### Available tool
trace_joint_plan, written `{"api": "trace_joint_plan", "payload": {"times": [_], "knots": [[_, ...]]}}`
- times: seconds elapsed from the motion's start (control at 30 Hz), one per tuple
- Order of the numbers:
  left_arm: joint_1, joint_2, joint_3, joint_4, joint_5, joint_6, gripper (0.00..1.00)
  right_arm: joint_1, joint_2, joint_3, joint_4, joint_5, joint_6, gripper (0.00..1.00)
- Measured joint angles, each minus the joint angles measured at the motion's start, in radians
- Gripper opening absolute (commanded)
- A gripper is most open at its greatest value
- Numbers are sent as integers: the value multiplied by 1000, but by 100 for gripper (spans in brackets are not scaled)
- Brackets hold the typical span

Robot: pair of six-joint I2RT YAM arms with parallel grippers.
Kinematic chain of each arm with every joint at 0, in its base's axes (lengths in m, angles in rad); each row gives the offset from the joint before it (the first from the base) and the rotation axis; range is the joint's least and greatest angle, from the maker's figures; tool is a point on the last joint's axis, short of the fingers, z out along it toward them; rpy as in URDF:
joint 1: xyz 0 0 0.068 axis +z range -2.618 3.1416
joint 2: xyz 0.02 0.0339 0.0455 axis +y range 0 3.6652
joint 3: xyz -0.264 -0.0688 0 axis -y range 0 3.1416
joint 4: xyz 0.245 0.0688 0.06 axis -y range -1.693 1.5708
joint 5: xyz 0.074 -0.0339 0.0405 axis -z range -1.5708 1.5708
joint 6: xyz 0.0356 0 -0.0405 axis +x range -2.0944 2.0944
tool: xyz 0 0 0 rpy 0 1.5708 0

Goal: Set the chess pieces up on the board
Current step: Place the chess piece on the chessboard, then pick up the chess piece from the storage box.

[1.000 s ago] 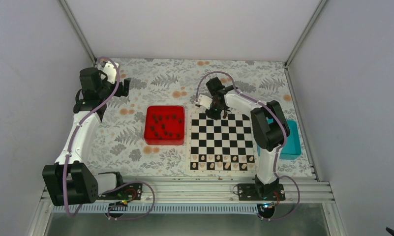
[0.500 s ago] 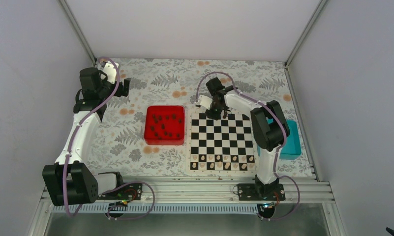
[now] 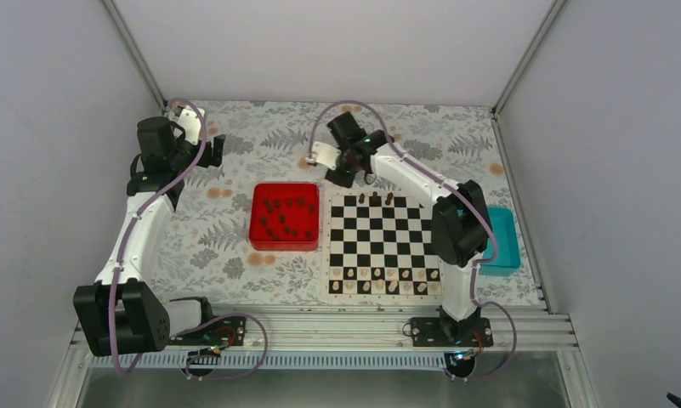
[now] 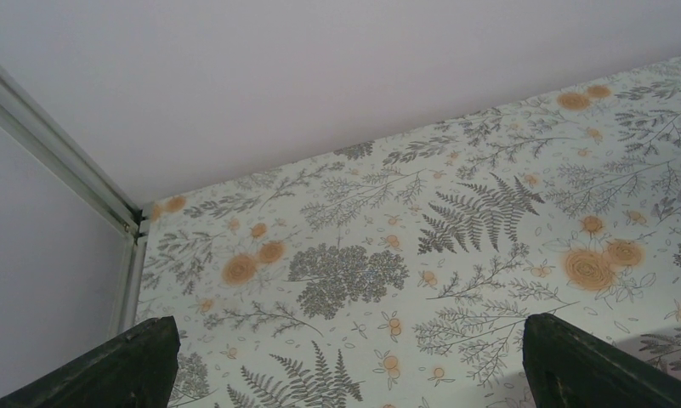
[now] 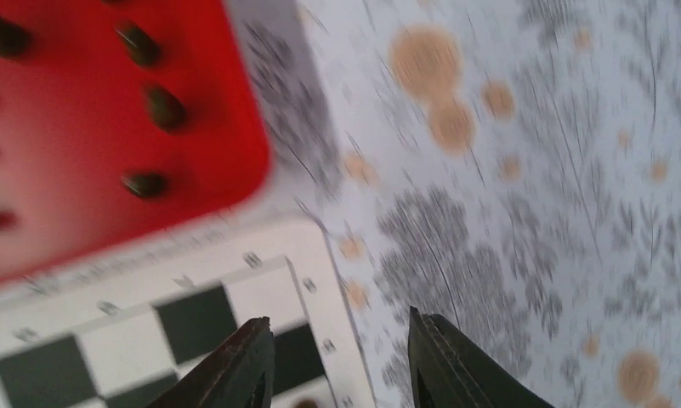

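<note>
Motion blur is smearing the right wrist view. The right tool (image 5: 338,319) is standing with its jaws apart and nothing between them. A corner of the board (image 5: 124,348) is lying beneath its fingers. The red tray (image 5: 73,144) is sitting beyond, to its left, and the chess pieces (image 5: 162,106) in it are showing only as dark blobs.

You are seeing just two fingertips of the left tool (image 4: 347,321), spread wide over the table (image 4: 490,212).

The right arm (image 3: 456,225) is hiding part of the teal tray (image 3: 502,251).

A second ago the right tool was covering the board's far row. It is now hanging clear, with three pieces standing just to its right.
</note>
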Motion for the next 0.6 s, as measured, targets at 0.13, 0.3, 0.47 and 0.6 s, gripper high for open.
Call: {"api": "trace_joint_plan", "payload": {"times": [0.13,0.3,0.47,0.6], "knots": [[3,-3,0,0,-3,0,100,110,5,68,-15,-6,4,43],[5,-8,0,0,-2,0,100,195,79,172,-31,-35,7,43],[6,-8,0,0,-2,0,100,203,181,195,-36,-39,7,43],[10,-8,0,0,-2,0,100,204,248,200,-46,-36,8,43]]}}
